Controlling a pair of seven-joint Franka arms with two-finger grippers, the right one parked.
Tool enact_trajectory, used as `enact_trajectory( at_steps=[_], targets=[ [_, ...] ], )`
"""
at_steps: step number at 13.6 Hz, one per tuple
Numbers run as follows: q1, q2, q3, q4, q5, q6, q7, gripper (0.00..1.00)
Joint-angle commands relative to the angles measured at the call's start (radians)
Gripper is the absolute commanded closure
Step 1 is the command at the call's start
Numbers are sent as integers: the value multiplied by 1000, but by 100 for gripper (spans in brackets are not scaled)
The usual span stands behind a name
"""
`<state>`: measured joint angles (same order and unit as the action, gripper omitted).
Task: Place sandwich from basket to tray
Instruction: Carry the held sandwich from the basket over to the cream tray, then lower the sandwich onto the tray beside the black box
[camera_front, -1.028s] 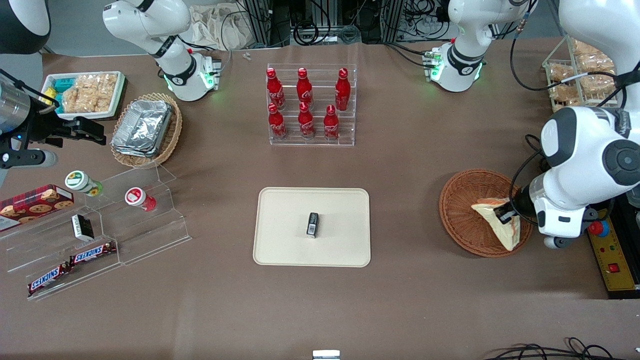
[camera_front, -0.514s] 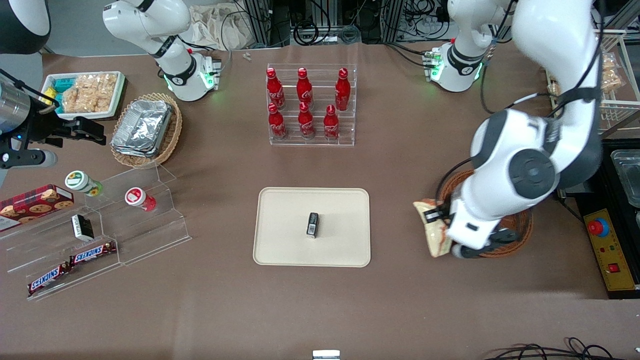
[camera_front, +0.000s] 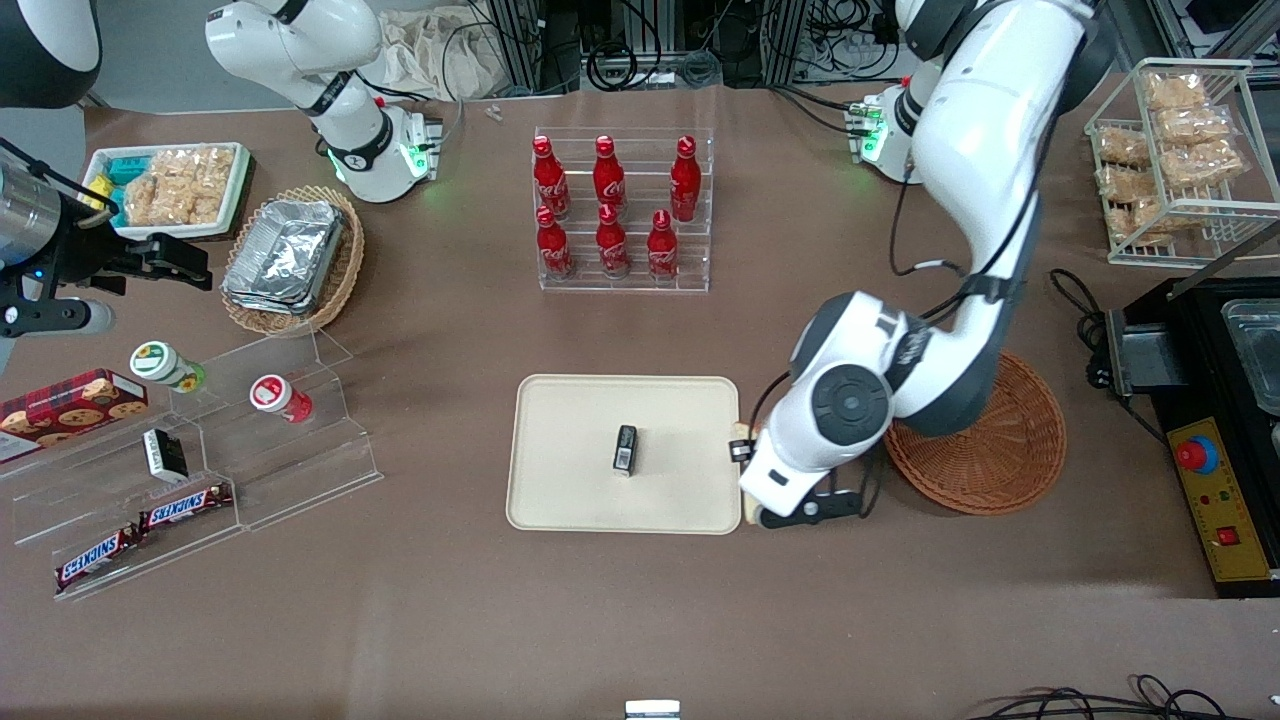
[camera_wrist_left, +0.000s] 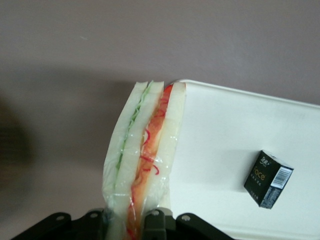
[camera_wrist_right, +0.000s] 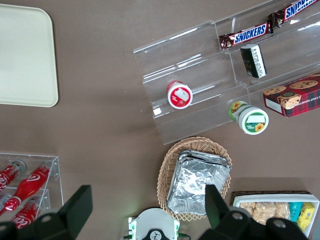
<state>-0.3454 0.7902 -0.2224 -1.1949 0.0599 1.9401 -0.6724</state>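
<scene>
The sandwich (camera_wrist_left: 145, 150), pale bread in clear wrap with a red-orange filling, is clamped between my gripper's (camera_wrist_left: 127, 225) fingers. It hangs over the tray's (camera_wrist_left: 225, 135) rim, half above bare table. In the front view the gripper (camera_front: 741, 452) sits at the edge of the cream tray (camera_front: 570, 420) that faces the working arm's end. The wrist hides most of the sandwich (camera_front: 739, 431) there. The reddish-brown basket (camera_front: 1000, 450) stands beside the arm with nothing in it. A small black box (camera_front: 625, 449) rests mid-tray, also seen by the wrist camera (camera_wrist_left: 268, 179).
A clear rack of red bottles (camera_front: 620, 210) stands farther from the front camera than the tray. An acrylic shelf with snacks (camera_front: 200, 450) and a tan basket of foil containers (camera_front: 290, 260) lie toward the parked arm's end. A wire rack (camera_front: 1170, 150) and black equipment (camera_front: 1230, 400) flank the basket.
The gripper lifted the sandwich out of the basket and carried it sideways to the tray's edge. The basket now holds nothing.
</scene>
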Motion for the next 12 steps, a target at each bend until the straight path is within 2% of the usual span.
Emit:
enact_trajectory(
  at_steps=[1, 2, 5, 6, 7, 8, 9, 10, 12],
  targets=[
    [-52, 88, 12, 57, 20, 64, -13, 100],
    [-75, 110, 17, 55, 32, 89, -27, 100],
    [-112, 158, 14, 55, 148, 103, -84, 100],
    [-115, 165, 14, 55, 159, 105, -99, 100],
    [-113, 167, 14, 55, 159, 115, -105, 94],
    [-113, 165, 14, 55, 159, 128, -107, 72],
    [-112, 162, 14, 55, 159, 128, -102, 7],
    [-110, 155, 14, 55, 159, 128, -105, 0],
    [-99, 126, 14, 55, 150, 119, -113, 0]
  ],
)
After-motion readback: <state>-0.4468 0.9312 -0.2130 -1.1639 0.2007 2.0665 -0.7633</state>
